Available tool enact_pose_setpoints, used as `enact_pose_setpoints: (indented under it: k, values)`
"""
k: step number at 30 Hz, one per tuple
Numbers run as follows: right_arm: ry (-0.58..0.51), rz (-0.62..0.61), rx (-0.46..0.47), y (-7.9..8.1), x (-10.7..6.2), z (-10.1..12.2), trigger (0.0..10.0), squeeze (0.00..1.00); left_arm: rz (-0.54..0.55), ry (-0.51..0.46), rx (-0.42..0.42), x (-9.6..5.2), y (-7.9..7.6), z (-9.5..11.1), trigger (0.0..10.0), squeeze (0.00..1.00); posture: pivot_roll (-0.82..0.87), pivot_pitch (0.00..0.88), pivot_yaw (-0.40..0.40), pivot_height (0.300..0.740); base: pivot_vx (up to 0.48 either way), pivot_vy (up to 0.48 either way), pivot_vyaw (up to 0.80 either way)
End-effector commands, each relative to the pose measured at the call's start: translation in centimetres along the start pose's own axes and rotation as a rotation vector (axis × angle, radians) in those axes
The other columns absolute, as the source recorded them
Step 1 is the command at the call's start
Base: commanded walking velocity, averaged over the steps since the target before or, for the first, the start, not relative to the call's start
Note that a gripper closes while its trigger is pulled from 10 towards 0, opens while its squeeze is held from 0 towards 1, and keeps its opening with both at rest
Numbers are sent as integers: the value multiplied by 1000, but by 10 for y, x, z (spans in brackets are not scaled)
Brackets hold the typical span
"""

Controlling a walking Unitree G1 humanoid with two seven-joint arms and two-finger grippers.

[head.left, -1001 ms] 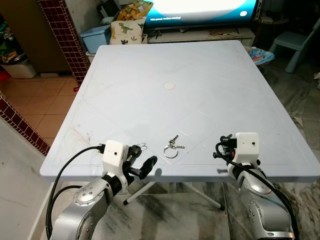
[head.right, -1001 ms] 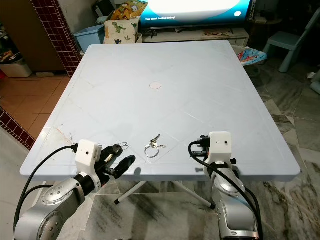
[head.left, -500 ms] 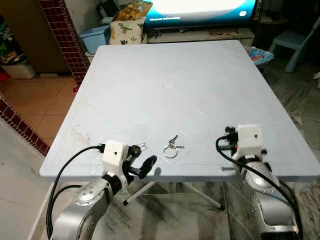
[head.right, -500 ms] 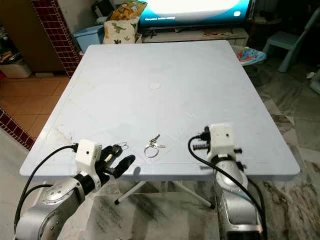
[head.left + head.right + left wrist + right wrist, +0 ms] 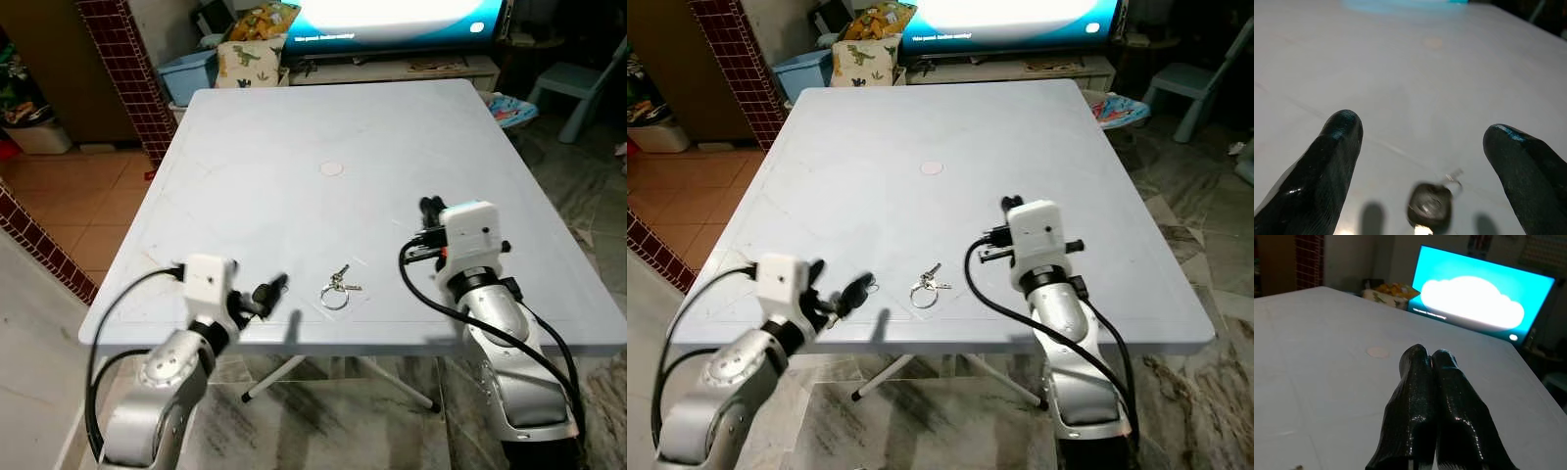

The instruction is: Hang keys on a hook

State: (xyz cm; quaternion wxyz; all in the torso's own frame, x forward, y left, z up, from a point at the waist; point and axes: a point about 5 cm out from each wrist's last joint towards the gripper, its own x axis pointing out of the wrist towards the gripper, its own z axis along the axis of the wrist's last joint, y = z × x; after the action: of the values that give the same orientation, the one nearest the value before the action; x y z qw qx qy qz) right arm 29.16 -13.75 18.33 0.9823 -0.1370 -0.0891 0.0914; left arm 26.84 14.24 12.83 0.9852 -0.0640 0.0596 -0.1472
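Keys (image 5: pixel 336 288) lie flat on the pale surface (image 5: pixel 333 127) near its near edge, about mid-width: a ring with a couple of small keys fanned toward the far right. No hook can be made out.

Left pincer (image 5: pixel 269 291) sits low at the near edge, just left of the keys, fingers spread wide; the left wrist view shows both black fingertips (image 5: pixel 1334 147) apart with a small dark fob and ring (image 5: pixel 1431 205) on the surface between them. Whether that fob belongs to the main bunch I cannot tell.

Right pincer (image 5: pixel 1429 363) is over the surface right of the keys, fingers pressed together and holding nothing, pointing toward the far side where a lit screen (image 5: pixel 1474 298) stands.

Step in hand, as I judge it: the pick-up.

- Left is better placed, already open and close.
- Keys lie flat, so come down low with the fingers straddling the ring, not the thin blades.
- Pinch the ring so the keys dangle free for hooking.
- Keep fingertips brushing the surface or the ring will slip out.
- Mind the near edge: a nudge could push them off.
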Motion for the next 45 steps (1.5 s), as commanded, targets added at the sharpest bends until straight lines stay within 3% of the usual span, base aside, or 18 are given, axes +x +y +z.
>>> enact_pose_setpoints:
  k: [1,45]
  values:
    - [-29,22,6,4,2,9,10000,0,36,-6,5,1,5,0,10000,0,-57,36,76,740,0,0,800]
    - [-2,64,15,9,-1,6,10000,0,263,-80,96,7,25,6,10000,0,-62,38,77,740,0,0,800]
